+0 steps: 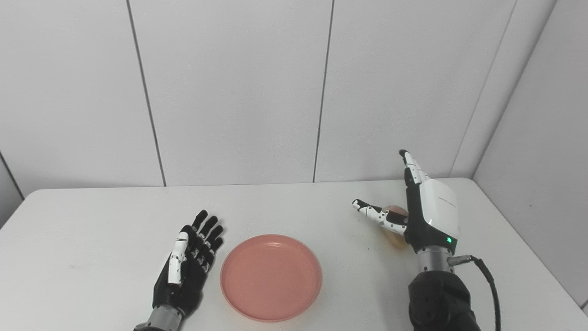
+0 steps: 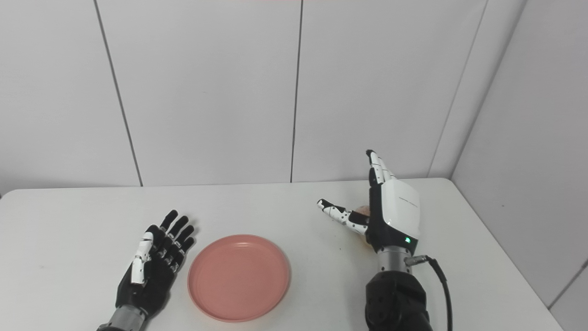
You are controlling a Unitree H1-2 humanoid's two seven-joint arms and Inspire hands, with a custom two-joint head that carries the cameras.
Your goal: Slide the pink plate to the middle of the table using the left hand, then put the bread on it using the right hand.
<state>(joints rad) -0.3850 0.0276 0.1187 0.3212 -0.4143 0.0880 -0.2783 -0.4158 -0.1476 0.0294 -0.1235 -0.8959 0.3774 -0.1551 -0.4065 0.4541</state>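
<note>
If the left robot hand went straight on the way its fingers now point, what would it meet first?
Nothing on the table, as far as shown: the left robot hand points up-right past the pink plate, towards the back wall; depth unclear.

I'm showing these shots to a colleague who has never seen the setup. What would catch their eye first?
Probably the pink plate, the one patch of colour on the white table, near its front edge. Beside it lies the black left hand, palm up, fingers spread, empty. To the right, the white-backed right hand stands edge-on with its fingers apart, mostly hiding a tan piece of bread behind its thumb.
</note>
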